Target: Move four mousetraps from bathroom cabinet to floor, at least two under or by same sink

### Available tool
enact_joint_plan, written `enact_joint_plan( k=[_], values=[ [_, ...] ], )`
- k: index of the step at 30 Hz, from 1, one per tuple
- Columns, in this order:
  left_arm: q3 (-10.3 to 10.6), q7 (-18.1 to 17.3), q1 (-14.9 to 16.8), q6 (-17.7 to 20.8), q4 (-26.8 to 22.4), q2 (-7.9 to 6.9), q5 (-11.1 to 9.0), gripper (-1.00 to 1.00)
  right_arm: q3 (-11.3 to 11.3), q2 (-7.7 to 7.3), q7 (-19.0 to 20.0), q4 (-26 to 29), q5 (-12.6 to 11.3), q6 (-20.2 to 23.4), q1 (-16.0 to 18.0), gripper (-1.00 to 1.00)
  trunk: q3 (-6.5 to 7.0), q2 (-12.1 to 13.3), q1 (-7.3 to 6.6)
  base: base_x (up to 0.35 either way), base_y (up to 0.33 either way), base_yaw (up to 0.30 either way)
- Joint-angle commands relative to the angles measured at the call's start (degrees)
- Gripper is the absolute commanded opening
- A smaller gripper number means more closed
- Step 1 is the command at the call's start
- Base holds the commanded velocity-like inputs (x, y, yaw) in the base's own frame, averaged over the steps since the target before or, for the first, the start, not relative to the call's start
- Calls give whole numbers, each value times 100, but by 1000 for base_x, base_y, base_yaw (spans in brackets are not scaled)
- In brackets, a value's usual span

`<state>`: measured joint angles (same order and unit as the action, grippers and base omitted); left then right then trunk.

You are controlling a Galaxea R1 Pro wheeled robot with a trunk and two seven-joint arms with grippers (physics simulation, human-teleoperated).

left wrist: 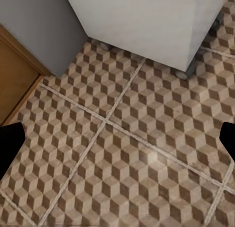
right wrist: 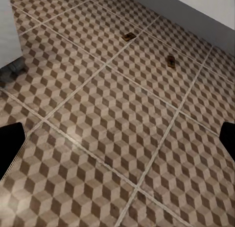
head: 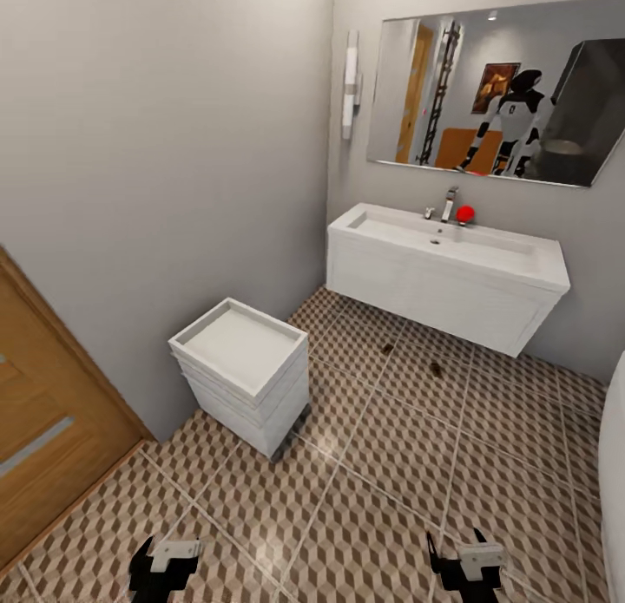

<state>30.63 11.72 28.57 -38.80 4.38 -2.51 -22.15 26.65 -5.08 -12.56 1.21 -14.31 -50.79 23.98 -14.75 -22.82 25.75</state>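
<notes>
two mousetraps (head: 387, 349) (head: 435, 370) | on floor (head: 373, 490) | seemingly just before sink (head: 451, 243)

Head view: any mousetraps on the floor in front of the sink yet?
Yes, two mousetraps lie on the bathroom floor just in front of the bathroom sink.

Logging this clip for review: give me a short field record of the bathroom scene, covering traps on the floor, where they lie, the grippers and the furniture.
traps on floor: two, trap one and trap two
position: on the tiled floor, just in front of the sink, apart from each other
left gripper: jaws open, empty
right gripper: jaws open, empty
drawer unit: white, on wheels, by the left wall
door: wooden, far left
on sink: chrome tap, red object
</notes>
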Motion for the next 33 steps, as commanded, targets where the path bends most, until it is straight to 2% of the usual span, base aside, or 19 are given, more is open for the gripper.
enact_joint_plan(
  k=[1, 15, 22, 33],
  values=[
    [48, 24, 8, -22, 19, 5, -17, 100, 51, -2, -19, 3, -37, -10, 1, 100, -6, -10, 3, 0, 0, 266],
    [48, 7, 8, -21, 19, -2, -9, 100, 51, -2, -19, 4, -37, -22, 1, 100, 52, -10, 3, 0, 0, 267],
    [46, -12, 8, 170, 19, -36, -9, 100, 51, -5, -19, 5, -37, -20, 1, 100, 80, -10, 3, 0, 0, 267],
    [48, -17, 6, 197, 19, -33, -8, 100, 48, -8, -19, 8, -37, -26, 1, 100, 125, -10, 3, 0, 0, 267]
  ],
)
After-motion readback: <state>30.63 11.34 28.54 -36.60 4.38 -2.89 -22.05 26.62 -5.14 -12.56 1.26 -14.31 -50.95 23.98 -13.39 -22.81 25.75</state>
